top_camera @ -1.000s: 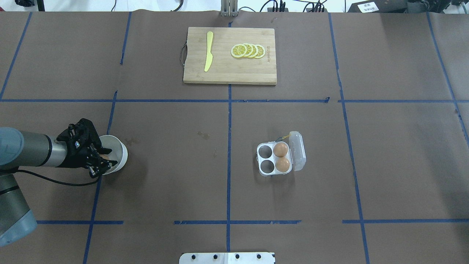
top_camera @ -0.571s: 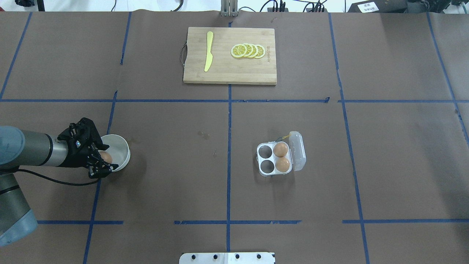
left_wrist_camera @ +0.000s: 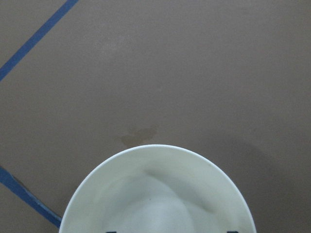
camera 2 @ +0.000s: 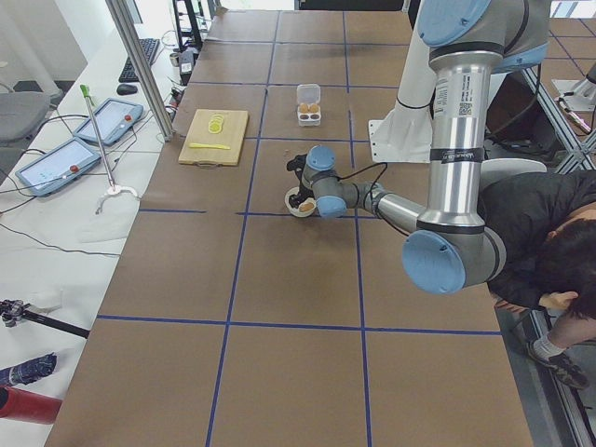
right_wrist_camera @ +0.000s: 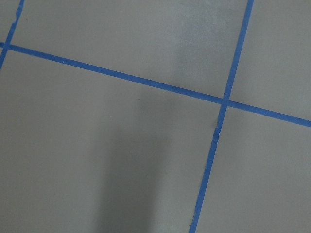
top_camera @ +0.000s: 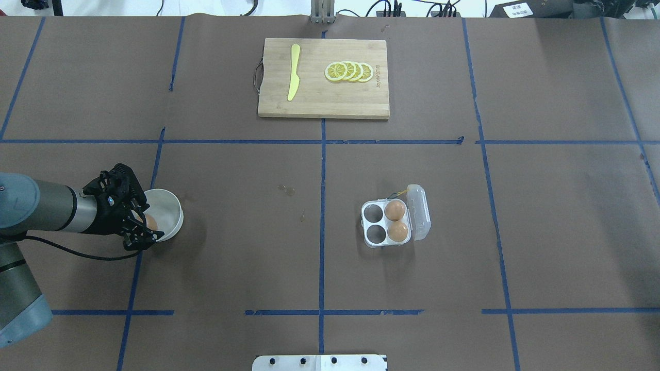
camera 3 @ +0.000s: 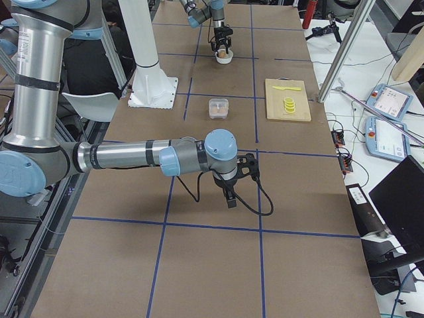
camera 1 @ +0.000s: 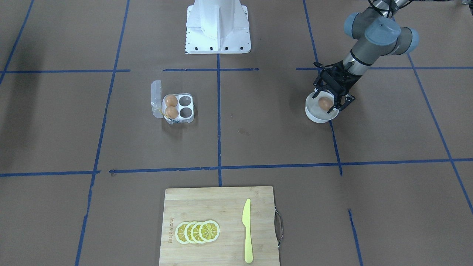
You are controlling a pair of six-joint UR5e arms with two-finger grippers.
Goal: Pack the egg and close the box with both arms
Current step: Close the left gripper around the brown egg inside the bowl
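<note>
My left pincer point(camera 1: 328, 102) was open around the egg point(camera 1: 324, 103) in the bowl point(camera 1: 314, 115), and I feared its smooth shell could slip out.

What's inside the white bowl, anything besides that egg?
One egg, between the open fingers of the left claw, shows inside the rim of the bowl. The far inner wall is bare. The claw covers the floor beneath the egg, so anything there is hidden.

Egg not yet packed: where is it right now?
Overhead view, table's left side: the egg sits between the fingers of the left end effector, in the white bowl, well left of the box.
</note>
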